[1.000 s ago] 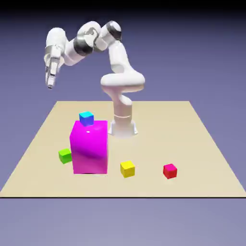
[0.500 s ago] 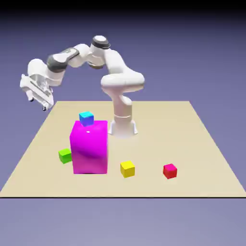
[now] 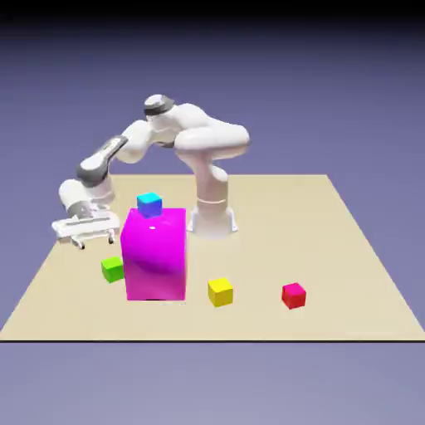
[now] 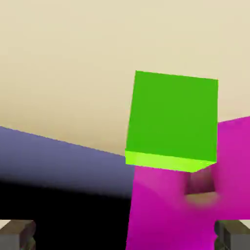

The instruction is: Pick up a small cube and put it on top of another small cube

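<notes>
Cyan-topped cube (image 3: 149, 203) atop magenta block (image 3: 155, 257)

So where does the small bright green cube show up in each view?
Exterior view: the small bright green cube sits on the table at the picture's left, beside the big magenta block.
Hand view: it fills the middle right.
Shared landmark: the magenta block adjoining it.

The white arm (image 3: 166, 133) bent low toward the exterior view's left, its claw (image 3: 94, 240) pointing down, fingers (image 3: 80, 243) spread wide and holding nothing.
</notes>
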